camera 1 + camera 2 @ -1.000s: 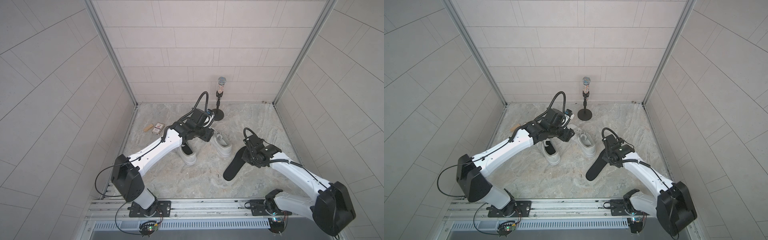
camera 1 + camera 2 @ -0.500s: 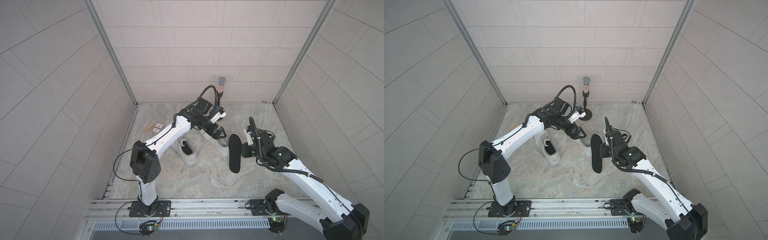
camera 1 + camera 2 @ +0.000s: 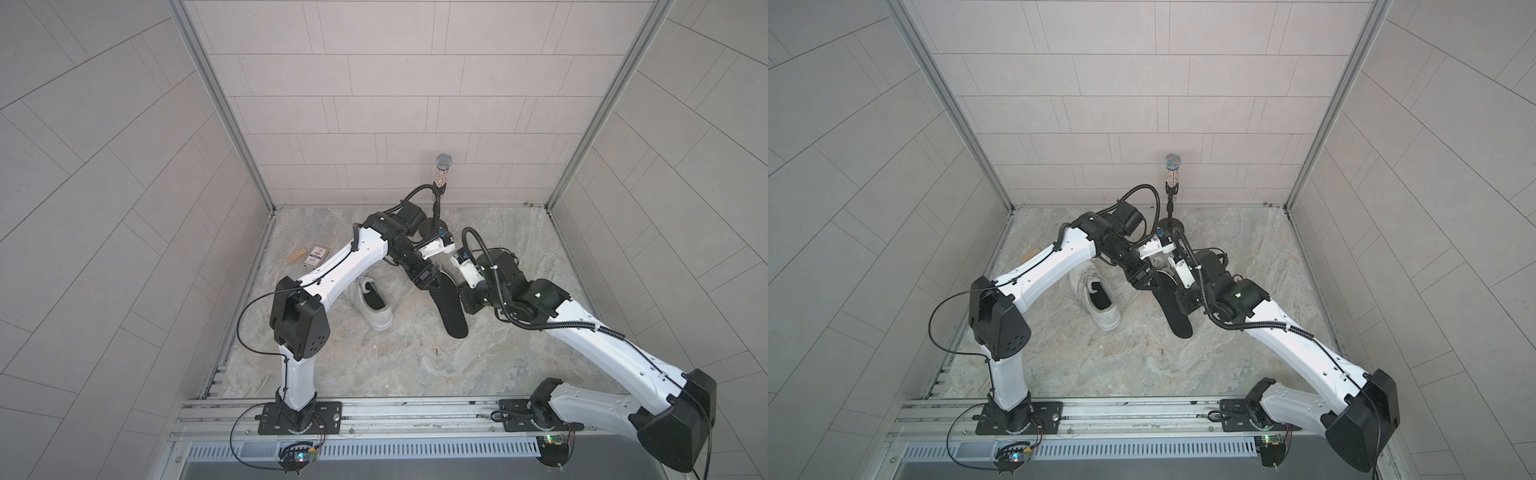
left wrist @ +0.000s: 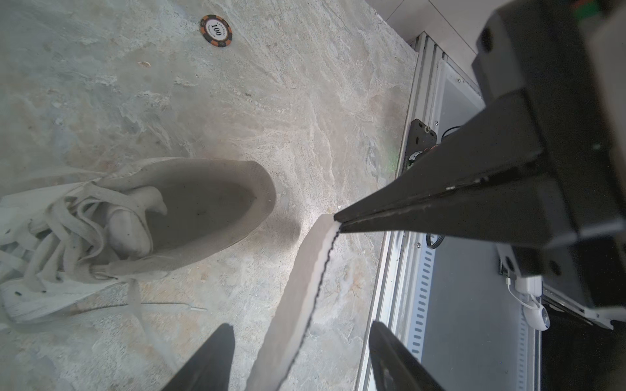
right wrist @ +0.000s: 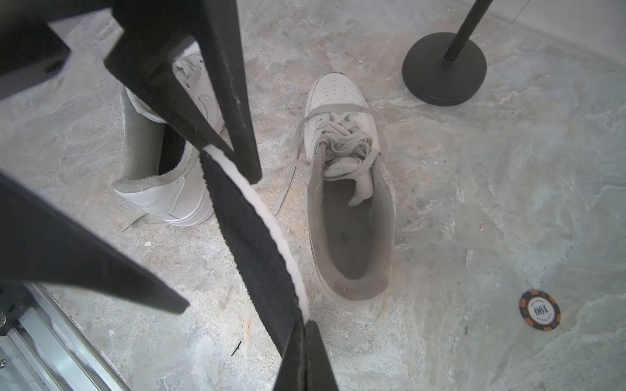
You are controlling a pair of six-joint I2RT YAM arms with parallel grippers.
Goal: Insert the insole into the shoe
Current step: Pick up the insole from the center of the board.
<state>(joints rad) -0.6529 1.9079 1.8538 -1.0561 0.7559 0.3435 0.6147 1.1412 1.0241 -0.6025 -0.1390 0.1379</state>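
Insole [image 5: 257,237] hangs pinched in the right claw [image 5: 305,326] (left claw [image 4: 301,325] straddles it, parted).

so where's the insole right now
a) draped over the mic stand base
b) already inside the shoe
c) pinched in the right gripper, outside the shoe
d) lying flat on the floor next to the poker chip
c: the right gripper is shut on one end of the insole, which is in the air beside the shoe. The shoe's opening is empty, and the left gripper straddles the insole with its jaws apart.
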